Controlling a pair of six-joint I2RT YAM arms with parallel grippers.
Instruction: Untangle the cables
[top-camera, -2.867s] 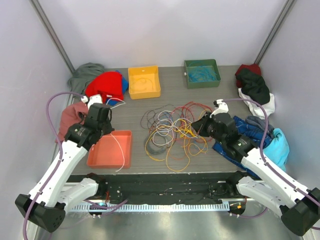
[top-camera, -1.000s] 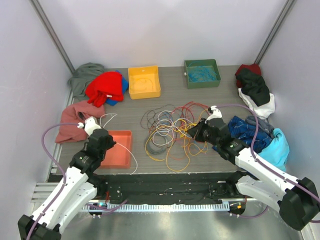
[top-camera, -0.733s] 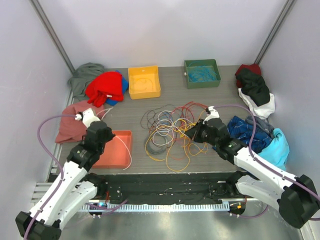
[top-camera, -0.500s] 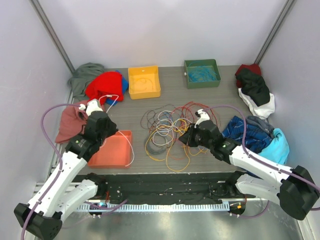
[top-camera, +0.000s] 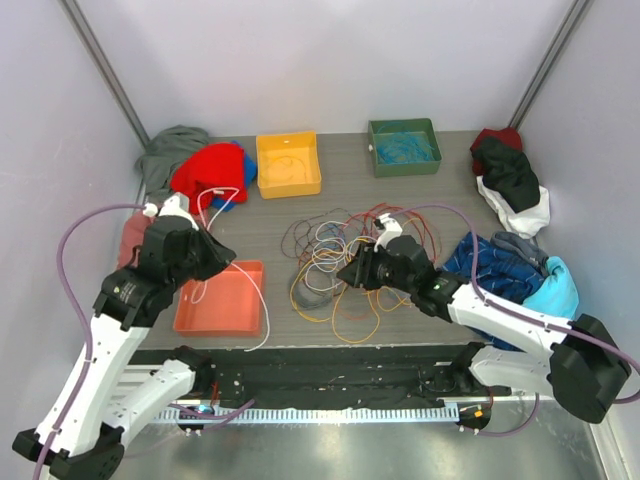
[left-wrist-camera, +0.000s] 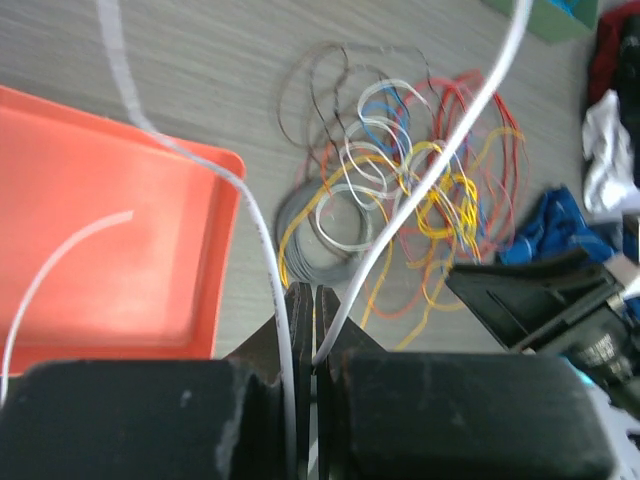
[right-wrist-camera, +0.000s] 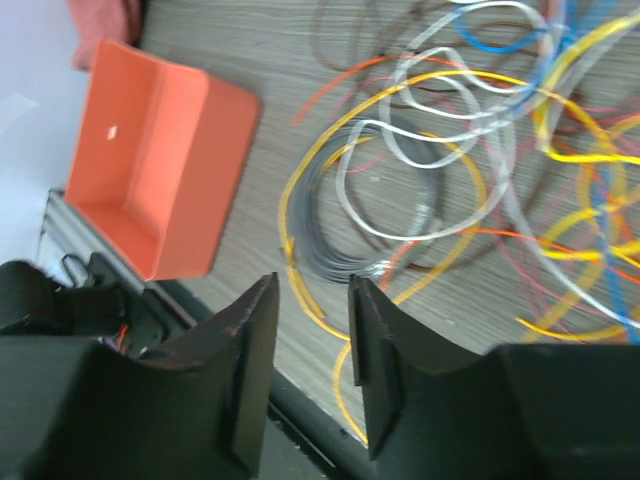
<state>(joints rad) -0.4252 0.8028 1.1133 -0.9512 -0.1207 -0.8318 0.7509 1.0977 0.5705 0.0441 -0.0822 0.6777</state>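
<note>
The step in hand looks like drawing one strand free of the heap: the left fingers (left-wrist-camera: 306, 322) are pressed together on a white cable (left-wrist-camera: 420, 190), which runs up and away from them in two lines; one line trails back over the orange tray (top-camera: 200, 312), where a loose white end lies on its floor, and the other reaches toward the far side of the worktop (top-camera: 345, 192); the rest of the cables (top-camera: 345, 268) lie in a loose tangle of red, orange, yellow, blue, white and grey loops at the middle of the worktop, just right of the tray; the right fingers (top-camera: 352, 274) stand apart and empty, low over the near left part of the heap, above a grey coil (right-wrist-camera: 335, 240) ringed by a yellow strand (right-wrist-camera: 300, 215); I judge the next move to be a descent and pinch on one strand there, and it calls for care to take a single wire, since grey, yellow and white cross closely at that spot; whether the white cable is wholly clear of the tangle cannot be told, because its far run leaves the left wrist view at the top edge and is thin in the overhead view; the right wrist view is blurred at its right side, so the crossings there are hard to read; the fingertips' height above the worktop is not certain either.
</note>
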